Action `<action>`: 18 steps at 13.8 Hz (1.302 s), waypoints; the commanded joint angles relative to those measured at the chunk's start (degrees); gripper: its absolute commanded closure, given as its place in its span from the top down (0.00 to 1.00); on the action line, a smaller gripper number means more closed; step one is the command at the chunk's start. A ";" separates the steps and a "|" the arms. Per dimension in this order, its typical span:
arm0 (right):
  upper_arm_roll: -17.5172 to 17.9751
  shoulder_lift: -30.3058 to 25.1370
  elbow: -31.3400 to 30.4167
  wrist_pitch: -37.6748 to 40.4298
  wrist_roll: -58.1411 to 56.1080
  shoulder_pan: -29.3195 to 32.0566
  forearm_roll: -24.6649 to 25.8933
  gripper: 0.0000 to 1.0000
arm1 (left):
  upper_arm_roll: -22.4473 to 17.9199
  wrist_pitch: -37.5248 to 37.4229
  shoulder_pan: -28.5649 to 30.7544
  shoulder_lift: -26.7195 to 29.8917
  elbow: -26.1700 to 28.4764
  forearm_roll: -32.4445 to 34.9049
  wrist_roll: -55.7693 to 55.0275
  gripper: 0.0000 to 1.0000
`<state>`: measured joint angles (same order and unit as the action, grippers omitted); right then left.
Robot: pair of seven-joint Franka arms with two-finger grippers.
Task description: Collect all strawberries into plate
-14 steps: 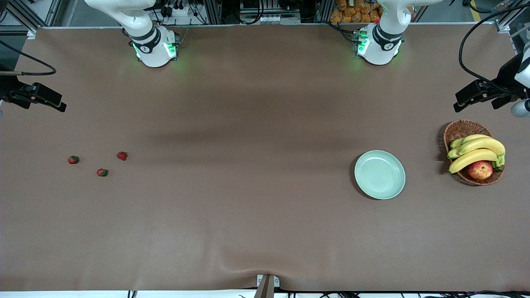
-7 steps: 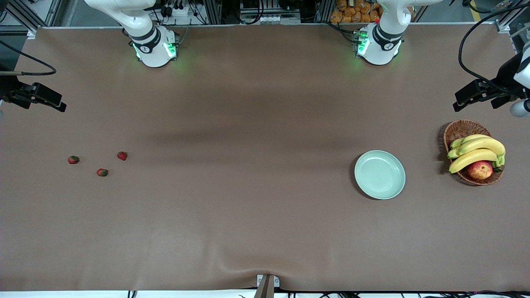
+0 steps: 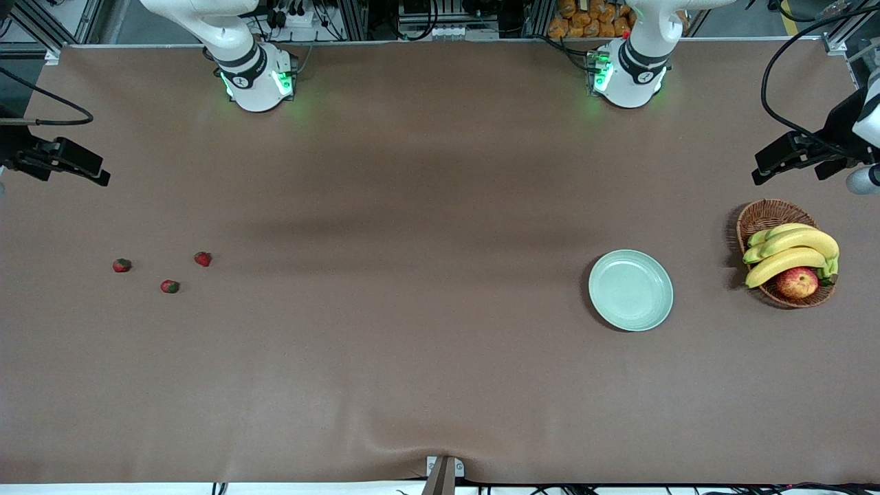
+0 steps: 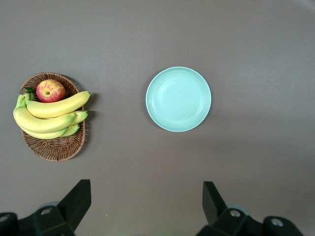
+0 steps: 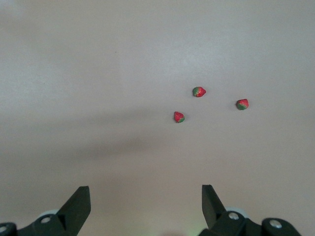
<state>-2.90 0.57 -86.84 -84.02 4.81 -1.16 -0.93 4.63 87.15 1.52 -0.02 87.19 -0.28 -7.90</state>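
Three strawberries [image 3: 122, 265] [image 3: 170, 287] [image 3: 202, 259] lie apart on the brown table near the right arm's end; the right wrist view shows them as strawberries [image 5: 199, 91] [image 5: 242, 103] [image 5: 179, 117]. The pale green plate [image 3: 630, 290] sits bare toward the left arm's end, and shows again as the plate [image 4: 178, 99] in the left wrist view. My right gripper [image 5: 146, 196] hangs open and empty high over bare table beside the berries. My left gripper [image 4: 146, 196] hangs open and empty over bare table, apart from the plate.
A wicker basket [image 3: 760, 216] holding bananas [image 3: 790, 251] and an apple [image 3: 797, 282] stands beside the plate, at the left arm's end of the table. Both arm bases [image 3: 258, 82] [image 3: 629, 79] stand along the table edge farthest from the front camera.
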 commanded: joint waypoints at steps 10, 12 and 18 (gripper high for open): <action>0.27 -0.13 -0.18 -0.09 0.82 0.29 0.57 1.00 | 0.03 -0.93 0.32 0.28 0.26 -1.13 0.61 1.00; 0.27 -0.13 -0.18 0.00 0.82 0.29 0.57 1.00 | 0.03 -1.63 0.32 0.28 0.69 -1.13 0.52 1.00; 0.27 2.67 -0.26 0.62 0.91 0.55 -0.04 1.00 | 0.03 -2.25 0.15 -0.24 0.96 -1.13 -0.45 1.00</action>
<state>-2.91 1.90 -87.12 -83.79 4.87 -1.15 -0.93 4.63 85.58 1.53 -0.08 88.29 -0.28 -7.90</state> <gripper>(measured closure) 0.000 0.000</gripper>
